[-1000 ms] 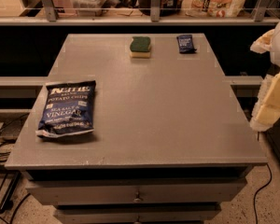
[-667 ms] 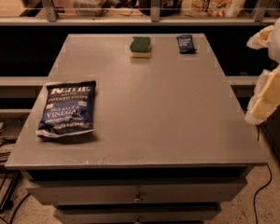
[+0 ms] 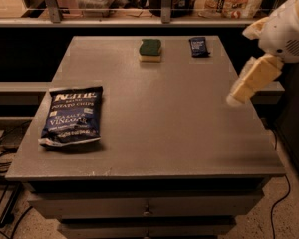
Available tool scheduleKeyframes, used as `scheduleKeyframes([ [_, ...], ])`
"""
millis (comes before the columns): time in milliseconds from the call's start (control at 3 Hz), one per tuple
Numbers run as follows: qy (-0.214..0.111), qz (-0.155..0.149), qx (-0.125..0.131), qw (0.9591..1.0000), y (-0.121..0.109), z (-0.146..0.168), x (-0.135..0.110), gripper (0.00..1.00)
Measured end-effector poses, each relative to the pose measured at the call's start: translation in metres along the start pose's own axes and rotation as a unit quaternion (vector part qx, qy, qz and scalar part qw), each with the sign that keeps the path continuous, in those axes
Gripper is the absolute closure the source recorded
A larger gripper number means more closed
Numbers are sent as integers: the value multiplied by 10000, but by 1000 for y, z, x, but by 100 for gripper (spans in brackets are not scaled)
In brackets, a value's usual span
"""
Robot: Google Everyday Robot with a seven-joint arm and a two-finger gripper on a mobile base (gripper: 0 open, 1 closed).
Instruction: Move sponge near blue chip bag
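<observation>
I see sponge near desk far edge, blue chip bag at left edge, well apart. Bare desk between. End effector over right edge; grip open.

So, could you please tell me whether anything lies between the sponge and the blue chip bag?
Nothing visible does: only bare table lies between the sponge and the blue chip bag. The gripper hangs over the table's right edge.

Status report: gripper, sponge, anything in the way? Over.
Gripper over table right side, apart from sponge. Sponge at far edge; blue chip bag front left. Small dark packet beside sponge, off the path.
</observation>
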State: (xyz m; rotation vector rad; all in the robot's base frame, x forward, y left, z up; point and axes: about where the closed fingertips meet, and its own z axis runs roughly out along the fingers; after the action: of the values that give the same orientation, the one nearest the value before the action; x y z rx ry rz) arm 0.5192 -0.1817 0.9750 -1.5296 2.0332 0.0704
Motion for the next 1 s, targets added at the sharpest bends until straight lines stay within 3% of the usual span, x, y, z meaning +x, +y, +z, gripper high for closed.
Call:
scheduleKeyframes([
  [333, -309, 210, 175, 9991, -39, 33, -16, 0],
  [667, -365, 254, 173, 9989, -41, 37, -18, 0],
  [1000, -843, 629, 158, 9943, -60, 74, -35, 0],
])
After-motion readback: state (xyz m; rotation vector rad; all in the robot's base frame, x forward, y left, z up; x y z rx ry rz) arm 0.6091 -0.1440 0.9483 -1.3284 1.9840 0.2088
